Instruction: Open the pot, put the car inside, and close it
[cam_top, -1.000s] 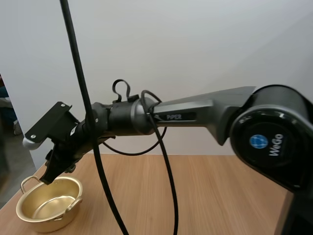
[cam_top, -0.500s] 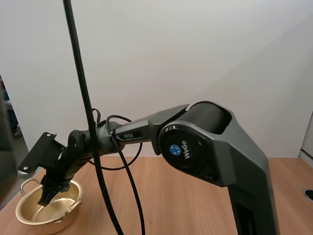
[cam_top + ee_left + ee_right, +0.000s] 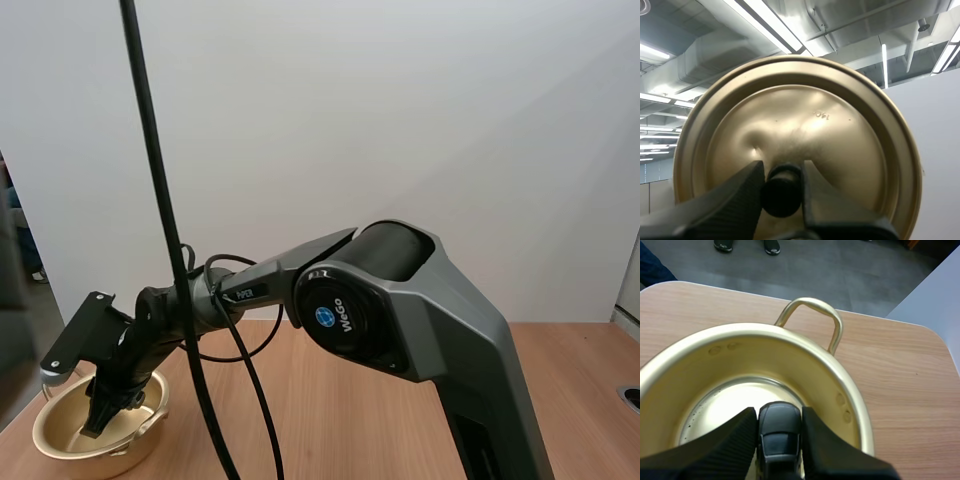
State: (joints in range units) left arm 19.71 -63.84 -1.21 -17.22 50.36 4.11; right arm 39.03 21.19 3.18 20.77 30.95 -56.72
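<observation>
The open gold pot (image 3: 62, 441) sits at the table's near left corner. My right gripper (image 3: 101, 413) reaches down into it, shut on a small black toy car (image 3: 779, 434). In the right wrist view the car hangs between the fingers just above the pot's (image 3: 842, 388) shiny bottom, with one loop handle (image 3: 812, 314) beyond it. My left gripper (image 3: 782, 176) is shut on the black knob (image 3: 782, 192) of the gold lid (image 3: 810, 125), which it holds up in the air away from the pot.
The pot stands close to the wooden table's (image 3: 900, 370) rounded corner and far edge. Beyond that edge is a grey floor, where a person's shoes (image 3: 745, 246) show. Bare tabletop (image 3: 330, 410) stretches to the right of the pot.
My right arm has swung down and left, lowering the gripper and the car from above the pot's rim to inside the pot.
</observation>
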